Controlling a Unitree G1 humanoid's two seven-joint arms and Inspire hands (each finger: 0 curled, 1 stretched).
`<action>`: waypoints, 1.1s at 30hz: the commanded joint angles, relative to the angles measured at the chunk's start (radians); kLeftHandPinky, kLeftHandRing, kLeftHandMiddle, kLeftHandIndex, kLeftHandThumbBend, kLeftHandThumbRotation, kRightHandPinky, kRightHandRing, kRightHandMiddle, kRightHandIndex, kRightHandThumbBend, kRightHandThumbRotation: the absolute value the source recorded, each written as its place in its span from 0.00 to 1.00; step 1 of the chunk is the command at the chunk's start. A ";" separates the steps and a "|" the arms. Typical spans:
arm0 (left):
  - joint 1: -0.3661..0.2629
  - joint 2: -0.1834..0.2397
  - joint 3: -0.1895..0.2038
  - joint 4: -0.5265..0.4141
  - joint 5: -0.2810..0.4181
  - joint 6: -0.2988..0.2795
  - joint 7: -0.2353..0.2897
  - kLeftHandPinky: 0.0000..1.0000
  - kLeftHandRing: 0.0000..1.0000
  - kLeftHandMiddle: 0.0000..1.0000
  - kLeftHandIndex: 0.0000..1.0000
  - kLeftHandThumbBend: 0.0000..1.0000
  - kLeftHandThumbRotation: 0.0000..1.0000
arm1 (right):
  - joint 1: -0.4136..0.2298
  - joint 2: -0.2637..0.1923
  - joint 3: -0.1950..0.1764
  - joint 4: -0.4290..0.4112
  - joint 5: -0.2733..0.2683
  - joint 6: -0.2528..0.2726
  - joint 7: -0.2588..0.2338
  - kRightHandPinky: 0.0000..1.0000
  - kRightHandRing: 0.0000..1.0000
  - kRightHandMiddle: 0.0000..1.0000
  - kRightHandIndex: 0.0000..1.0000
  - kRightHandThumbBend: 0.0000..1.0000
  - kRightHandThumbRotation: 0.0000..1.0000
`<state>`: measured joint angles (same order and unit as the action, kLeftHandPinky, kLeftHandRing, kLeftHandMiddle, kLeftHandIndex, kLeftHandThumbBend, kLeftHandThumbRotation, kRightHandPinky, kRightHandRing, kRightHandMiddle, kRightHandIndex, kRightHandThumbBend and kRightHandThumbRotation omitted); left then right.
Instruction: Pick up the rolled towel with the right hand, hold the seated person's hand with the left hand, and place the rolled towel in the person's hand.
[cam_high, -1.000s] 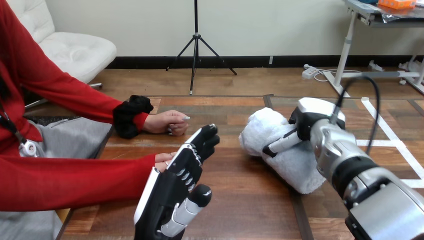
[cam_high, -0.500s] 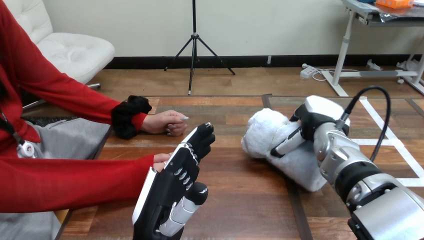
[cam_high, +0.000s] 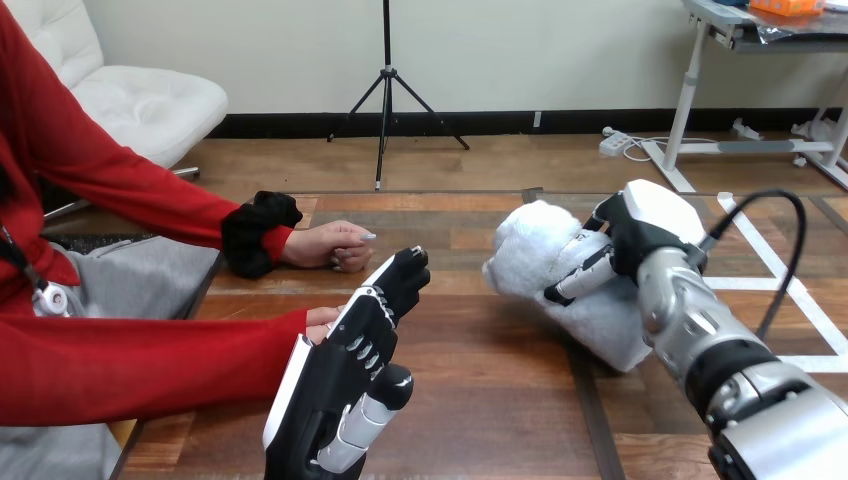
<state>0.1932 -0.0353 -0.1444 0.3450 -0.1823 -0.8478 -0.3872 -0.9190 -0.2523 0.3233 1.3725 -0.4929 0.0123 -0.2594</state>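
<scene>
- The brown wooden plank table (cam_high: 480, 400) carries the whole scene. Judging by how things lie, the job is barely a third done: the towel is grasped, but no hand is held and nothing has been delivered.
- The rolled white terry towel (cam_high: 535, 255) sits at the table's right half, well apart from the person. I can't tell whether it has cleared the wood or rests on its lower end.
- The robot's left hand (cam_high: 335, 385) stands edge-up near the table's left, fingers (cam_high: 405, 275) straight and thumb relaxed, gripping nothing. Holding the person's hand is not yet done.
- The robot's right hand (cam_high: 630, 235) is clamped on the towel's upper side, its fingers (cam_high: 578, 278) curled round the roll.
- The person's closed hand (cam_high: 335, 245), farther back at the view's left, rests on the table as a fist.
- The person's nearer hand (cam_high: 322, 320) peeks out just behind the left hand's back; whether the two touch I cannot tell. It would need to open to take the towel.
</scene>
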 joint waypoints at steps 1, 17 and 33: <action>-0.038 0.006 0.002 -0.048 -0.009 -0.019 -0.006 0.94 0.92 0.92 0.87 1.00 0.78 | -0.018 -0.035 -0.033 -0.063 0.022 -0.044 -0.049 0.40 0.43 0.46 0.41 0.90 0.00; -0.045 0.015 0.009 -0.041 -0.026 -0.022 -0.020 0.95 0.92 0.92 0.87 1.00 0.76 | 0.043 -0.040 -0.130 -0.094 0.115 -0.176 -0.117 0.36 0.42 0.47 0.44 0.88 0.00; -0.043 0.027 0.019 -0.042 -0.020 -0.024 -0.021 0.93 0.91 0.92 0.87 1.00 0.76 | 0.112 -0.017 -0.239 -0.123 0.217 -0.364 -0.178 0.33 0.39 0.45 0.43 0.88 0.00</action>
<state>0.1931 -0.0145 -0.1370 0.3450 -0.1959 -0.8514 -0.4086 -0.7741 -0.2763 0.1333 1.3223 -0.3131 -0.2875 -0.3978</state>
